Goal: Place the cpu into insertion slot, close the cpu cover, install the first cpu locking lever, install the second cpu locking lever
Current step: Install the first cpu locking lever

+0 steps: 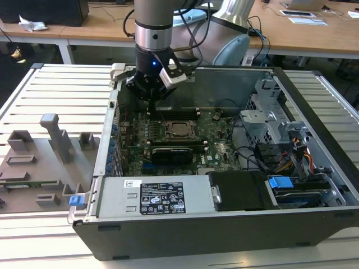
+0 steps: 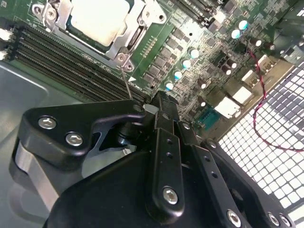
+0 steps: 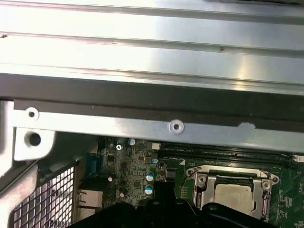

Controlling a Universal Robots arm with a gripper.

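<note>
The cpu [image 1: 180, 130] [image 2: 99, 19] [image 3: 232, 194], a silver-topped square chip, lies in the insertion slot on the green motherboard. The silver cpu cover [image 2: 138, 34] [image 3: 202, 183] lies flat around it as a frame, hiding the slot's pin field. A thin wire locking lever [image 2: 126, 78] rises from beside the socket's corner towards my fingertips. My black gripper [image 1: 150, 96] [image 2: 154, 105] [image 3: 164, 187] hangs over the board just off the socket, near the case's back wall. Its fingers meet at the tip. I cannot tell whether they touch the lever.
Long black memory slots [image 2: 61, 57] [image 1: 174, 115] run beside the socket. The case's metal wall [image 3: 142, 128] and a perforated grille [image 2: 266, 142] stand close to the gripper. A black card [image 1: 176, 152], power supply [image 1: 151, 199] and drive cage [image 1: 269, 120] fill the case. Grey fixtures [image 1: 39, 162] lie outside.
</note>
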